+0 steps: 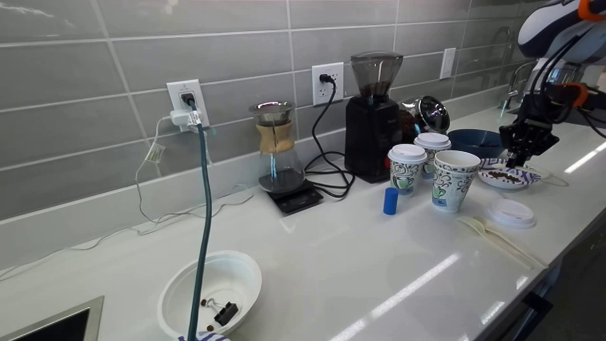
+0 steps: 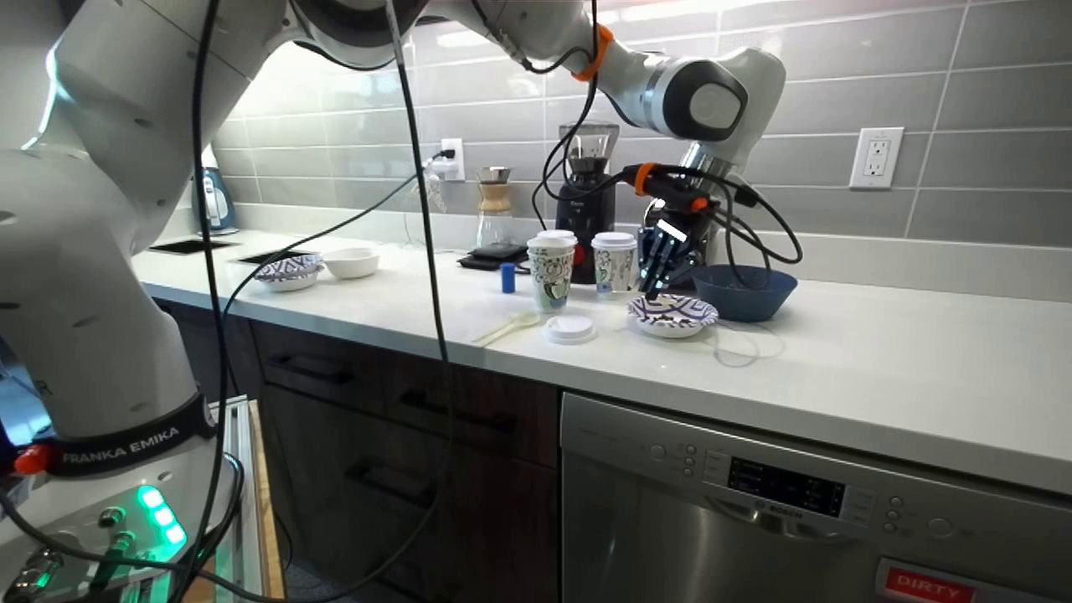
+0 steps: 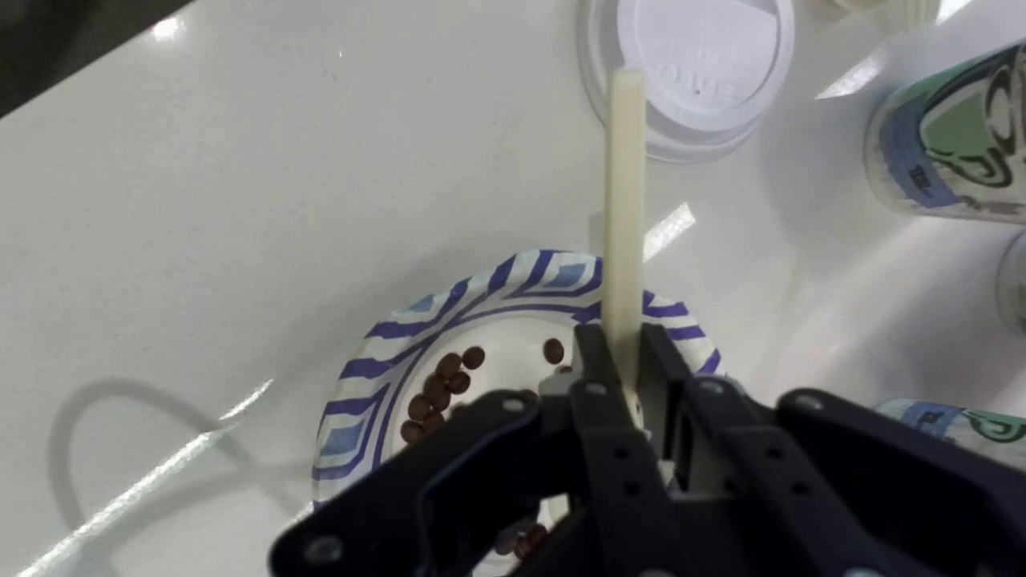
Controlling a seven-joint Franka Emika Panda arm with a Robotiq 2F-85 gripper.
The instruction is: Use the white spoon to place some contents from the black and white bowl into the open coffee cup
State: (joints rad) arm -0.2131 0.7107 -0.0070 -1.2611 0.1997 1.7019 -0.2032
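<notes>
I have the gripper (image 3: 628, 353) clenched on the handle of the spoon (image 3: 624, 200), right over the bowl (image 3: 353, 417). The handle's end pokes well out of my grip, passing over the patterned rim in the wrist view. The bowl rests on the counter (image 3: 184, 264) between the lid (image 3: 713, 64) and the blue bowl (image 2: 745, 293). I see brown beans (image 3: 435, 386) in it, one cluster toward a side and others apart from it. My gripper blocks the scooping end from that camera, so I can't fairly say whether it touches the beans or carries any. The cup (image 1: 453, 184) stands upright and uncovered beside the lid, which lies flat. Two lidded cups (image 1: 406, 173) stand close by, nearer the wall (image 1: 213, 57), next to the grinder (image 1: 370, 137). Pale cutlery (image 1: 473, 224) lies near the lid, handles toward the counter's edge.
</notes>
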